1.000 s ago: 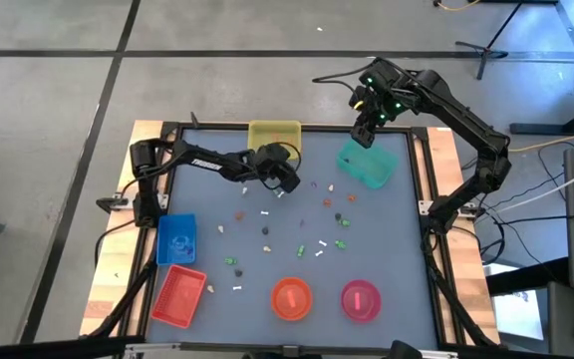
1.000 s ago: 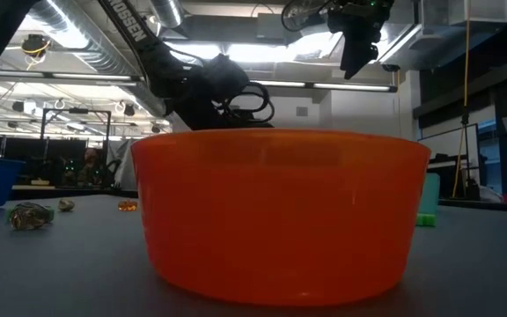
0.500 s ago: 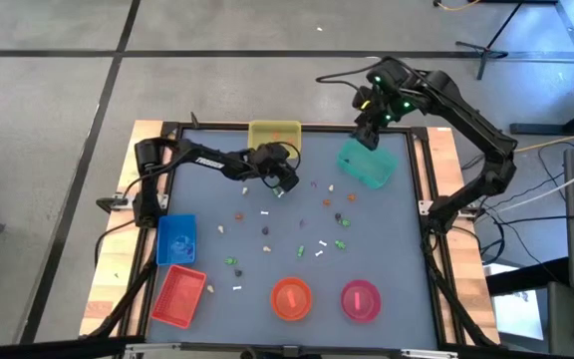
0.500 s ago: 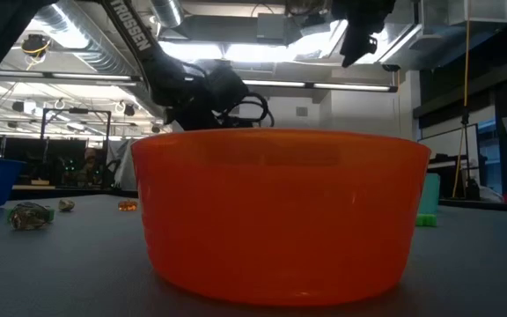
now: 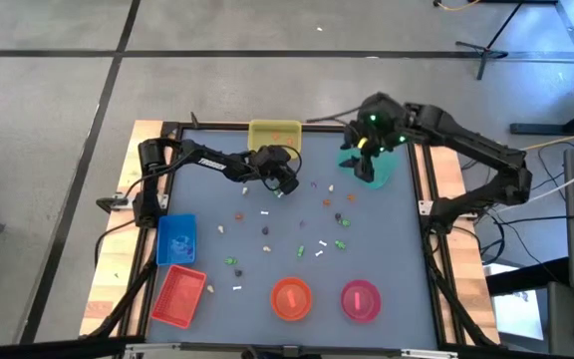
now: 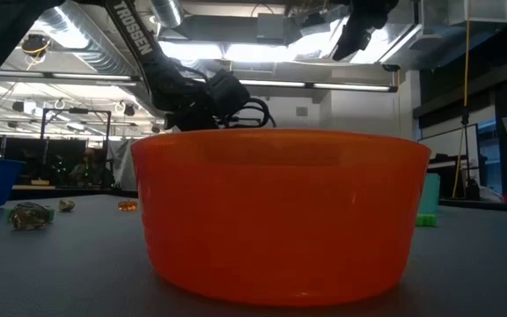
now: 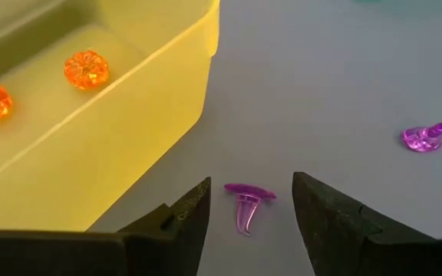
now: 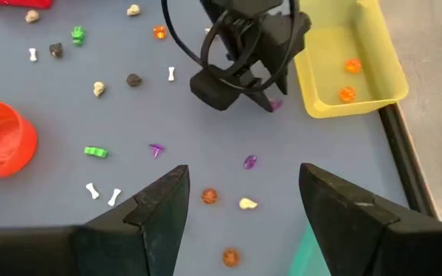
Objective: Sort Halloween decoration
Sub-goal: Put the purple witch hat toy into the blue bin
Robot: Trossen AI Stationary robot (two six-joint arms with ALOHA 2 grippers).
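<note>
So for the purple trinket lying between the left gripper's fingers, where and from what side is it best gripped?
Probably from straight above, fingers closing across the narrow stem. The purple trinket lies flat on the table, its wide cap end toward the yellow tray, its stem tapering away. The left gripper already straddles it, open.

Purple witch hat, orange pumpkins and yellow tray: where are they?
purple witch hat [image 7: 247, 204], left wrist view, on its cone.
orange pumpkins [image 7: 86, 69], left wrist view, one pumpkin's top.
yellow tray [image 7: 121, 130], left wrist view, its outer wall.
</note>
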